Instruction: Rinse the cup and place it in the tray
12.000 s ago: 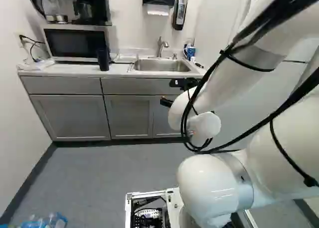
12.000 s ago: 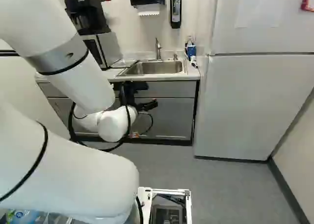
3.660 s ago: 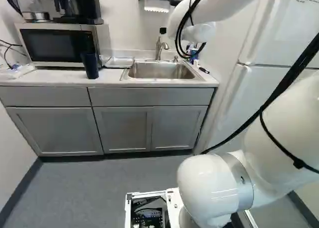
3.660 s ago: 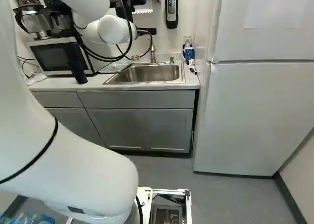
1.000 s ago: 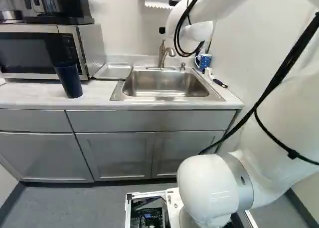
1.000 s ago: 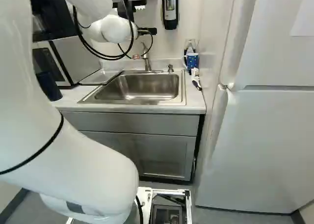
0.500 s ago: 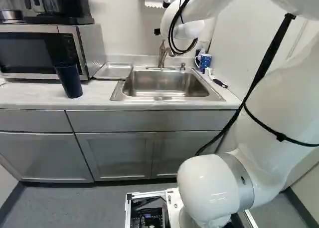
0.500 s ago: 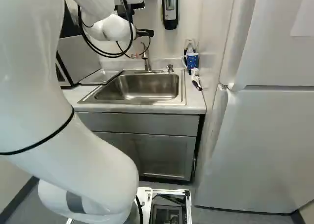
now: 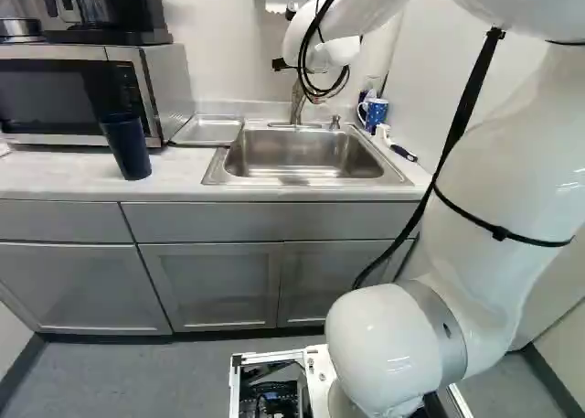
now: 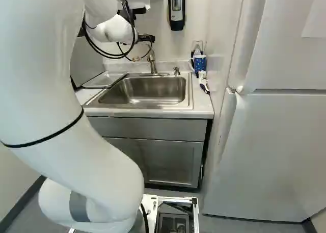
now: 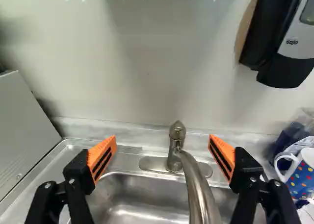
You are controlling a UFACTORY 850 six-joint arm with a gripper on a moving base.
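1. Hanging above the sink, my claw has its fingers spread wide, with nothing gripped.
2. I take the dotted mug as the cup, though the dark tumbler on the tabletop might be meant instead; the task's words don't settle it.
3. The mug stands upright beside the sink, on the fridge side, outside the spread of my fingers. Its handle faces the faucet.
4. That sideways offset is what the next move turns on. I'd judge I must shift towards the fridge and down, then bring one finger to either side of the mug's vertical axis.
5. The faucet shows between my fingers, below and ahead, so dropping straight down would risk hitting it. The handle could also catch a finger, and the brush beside the mug could get knocked.
6. The metal tray sits across the sink from the mug, next to the microwave. Rinsing and placing both look undone, so I judge the task barely begun.
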